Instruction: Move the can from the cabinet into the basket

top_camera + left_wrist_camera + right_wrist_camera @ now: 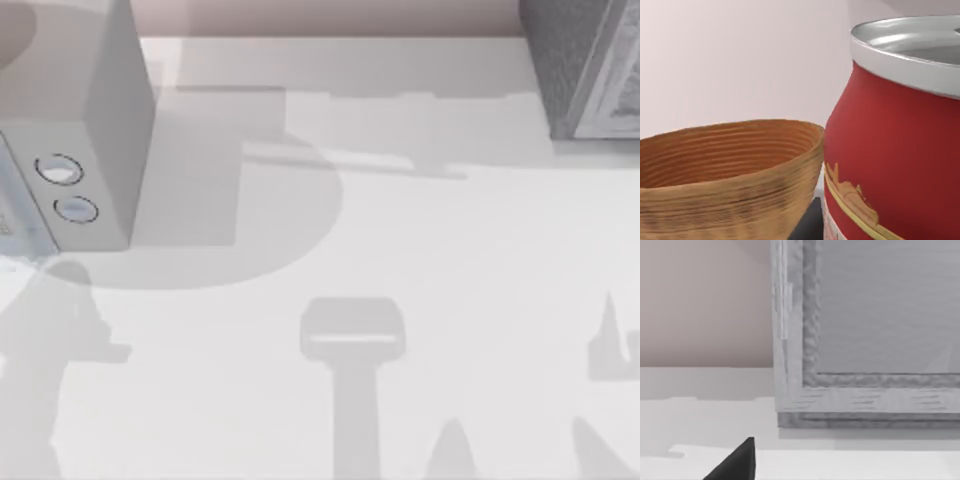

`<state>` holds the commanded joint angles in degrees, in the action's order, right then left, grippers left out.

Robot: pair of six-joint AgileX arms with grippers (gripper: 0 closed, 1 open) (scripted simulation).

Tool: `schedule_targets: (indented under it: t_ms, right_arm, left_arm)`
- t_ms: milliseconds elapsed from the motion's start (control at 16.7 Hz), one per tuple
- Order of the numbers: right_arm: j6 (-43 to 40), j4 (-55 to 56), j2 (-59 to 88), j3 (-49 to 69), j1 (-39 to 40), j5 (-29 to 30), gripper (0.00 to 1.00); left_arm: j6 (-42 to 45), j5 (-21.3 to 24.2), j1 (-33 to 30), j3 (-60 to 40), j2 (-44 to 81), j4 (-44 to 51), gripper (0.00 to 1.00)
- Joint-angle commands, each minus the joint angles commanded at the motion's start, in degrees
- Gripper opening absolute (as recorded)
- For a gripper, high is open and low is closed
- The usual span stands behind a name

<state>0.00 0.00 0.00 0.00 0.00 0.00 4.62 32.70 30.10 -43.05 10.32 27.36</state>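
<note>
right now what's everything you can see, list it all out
can: one, red with a yellow printed band and silver top, upright, close beside the basket in the left wrist view
basket: one, brown woven, open-topped, next to the can
cabinet: one, dark grey speckled with a pale front panel, far right of the table
box with two round dials: one, pale grey, far left of the table
table: one, white, crossed by grey shadows
right gripper finger: one dark tip, low in front of the cabinet's front panel

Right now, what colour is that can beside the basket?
The can is red with a yellowish printed label and a shiny silver top, clearest in the left wrist view.
</note>
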Motion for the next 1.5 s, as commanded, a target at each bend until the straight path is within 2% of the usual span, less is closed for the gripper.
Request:
schedule_targets:
  t_ms: [300, 480, 660, 900, 960, 1200, 1500]
  right_arm:
    - [0.00, 0.00, 0.00, 0.00, 0.00, 0.00, 1.00]
    - [0.00, 0.00, 0.00, 0.00, 0.00, 0.00, 1.00]
    - [0.00, 0.00, 0.00, 0.00, 0.00, 0.00, 1.00]
    - [0.00, 0.00, 0.00, 0.00, 0.00, 0.00, 1.00]
    - [0.00, 0.00, 0.00, 0.00, 0.00, 0.00, 1.00]
    - [0.00, 0.00, 0.00, 0.00, 0.00, 0.00, 1.00]
    - [0.00, 0.00, 0.00, 0.00, 0.00, 0.00, 1.00]
  left_arm:
    - [-2.90, 13.16, 14.05, 5.25, -27.27, 23.99, 0.00]
    - [-4.41, 17.64, 19.04, 7.62, -36.40, 32.54, 0.00]
    - [-5.19, 19.58, 21.28, 8.82, -40.31, 36.20, 0.00]
    - [-5.21, 19.62, 21.33, 8.84, -40.39, 36.27, 0.00]
    - [-5.05, 19.46, 19.87, 8.84, -25.09, 36.21, 0.00]
    - [-4.68, 20.95, 19.61, 5.95, -21.59, 34.61, 0.00]
    - [-3.31, 27.11, 18.98, -7.03, -3.74, 27.26, 0.00]
